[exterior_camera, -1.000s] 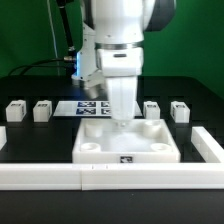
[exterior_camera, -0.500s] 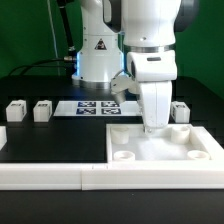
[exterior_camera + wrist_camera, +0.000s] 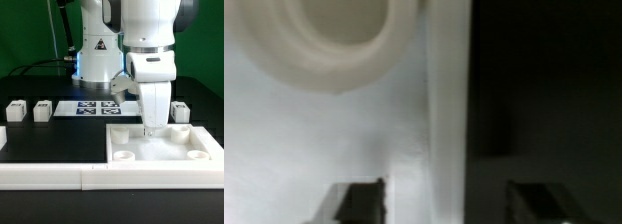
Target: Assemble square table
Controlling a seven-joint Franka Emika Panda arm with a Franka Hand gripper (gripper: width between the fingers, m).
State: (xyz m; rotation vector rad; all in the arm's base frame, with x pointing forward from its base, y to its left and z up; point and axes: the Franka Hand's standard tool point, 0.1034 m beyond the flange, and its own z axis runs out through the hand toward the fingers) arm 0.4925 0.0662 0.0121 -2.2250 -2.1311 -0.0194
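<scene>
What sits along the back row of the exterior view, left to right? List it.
Small white tagged block leg → second small white block leg → thin flat white marker board → third white block leg.

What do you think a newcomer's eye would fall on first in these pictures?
The big white arm fills the exterior view's right half, its end effector down at the back edge of the square tabletop panel. In the wrist view its fingers stand apart astride that panel's edge, near a round corner socket. Small white legs sit in a row behind, on the black table.
</scene>
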